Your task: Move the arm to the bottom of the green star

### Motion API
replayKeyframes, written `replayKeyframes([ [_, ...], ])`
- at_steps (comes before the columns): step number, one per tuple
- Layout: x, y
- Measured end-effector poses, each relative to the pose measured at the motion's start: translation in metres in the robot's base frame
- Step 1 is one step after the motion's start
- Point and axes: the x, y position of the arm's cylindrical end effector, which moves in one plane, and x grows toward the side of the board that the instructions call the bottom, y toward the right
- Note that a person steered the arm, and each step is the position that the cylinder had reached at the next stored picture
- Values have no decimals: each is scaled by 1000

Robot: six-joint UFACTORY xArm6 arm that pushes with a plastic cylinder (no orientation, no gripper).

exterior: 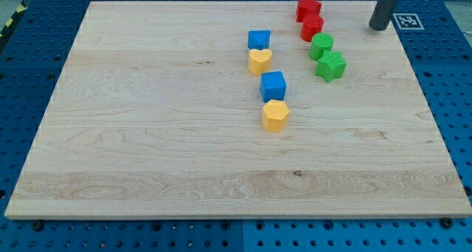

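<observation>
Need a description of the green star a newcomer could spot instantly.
Start at the wooden board's top right area, where my tip rests. Down-left of it runs a red-and-green column; the green star is its lowest piece, touching the rounder green block above, and the only green one with points.

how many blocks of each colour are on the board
red: 2, a star and a rounder block
green: 2, a rounder block and the green star
blue: 2, one above the cube
yellow: 2, a heart and a hexagon
total: 8
</observation>
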Motion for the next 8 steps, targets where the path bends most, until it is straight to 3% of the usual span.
replayKeyframes([
  [4,1,-8],
  [5,36,-8],
  [7,153,-8],
  [8,161,-8],
])
